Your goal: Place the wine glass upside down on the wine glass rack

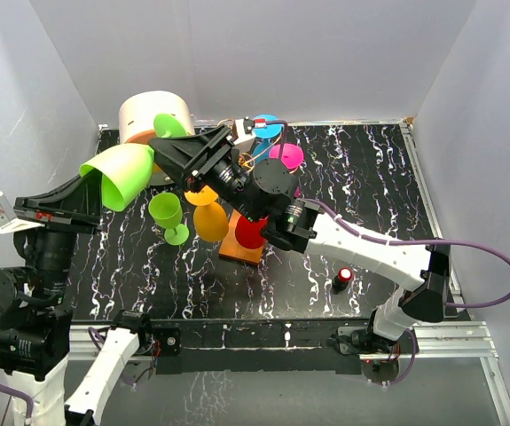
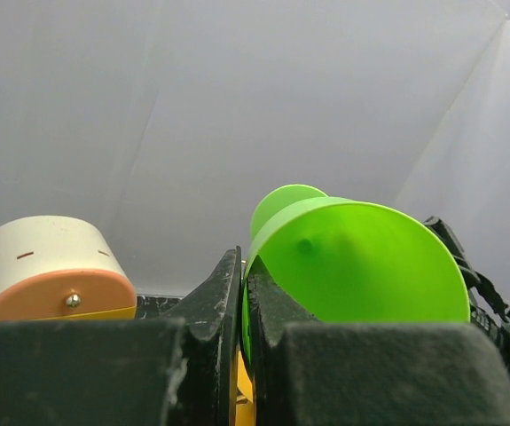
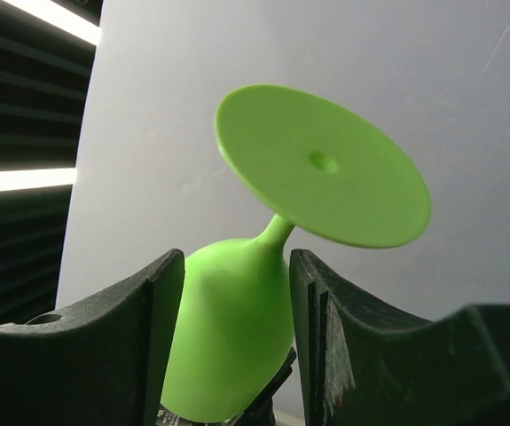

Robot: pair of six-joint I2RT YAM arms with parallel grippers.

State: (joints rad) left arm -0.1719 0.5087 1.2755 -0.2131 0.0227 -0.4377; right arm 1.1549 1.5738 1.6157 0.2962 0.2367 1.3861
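The held green wine glass (image 1: 121,173) hangs in the air over the table's back left, lying on its side with its foot (image 1: 170,124) toward the back. My left gripper (image 1: 95,185) is shut on the wall of its bowl at the rim, seen in the left wrist view (image 2: 241,266) with the bowl (image 2: 361,266) to the right. My right gripper (image 1: 161,148) flanks the narrow end of the bowl (image 3: 237,337), not yet shut on it, the foot (image 3: 325,177) above. The rack's orange base (image 1: 241,250) is at mid-table; its gold wire is mostly hidden behind my right arm.
Orange (image 1: 210,222), red (image 1: 250,232), pink (image 1: 286,157) and blue (image 1: 268,127) glasses hang around the rack. A second green glass (image 1: 168,216) stands upright left of it. A cream-and-orange drum box (image 1: 153,114) is at the back left. A small red-topped black object (image 1: 343,278) lies front right.
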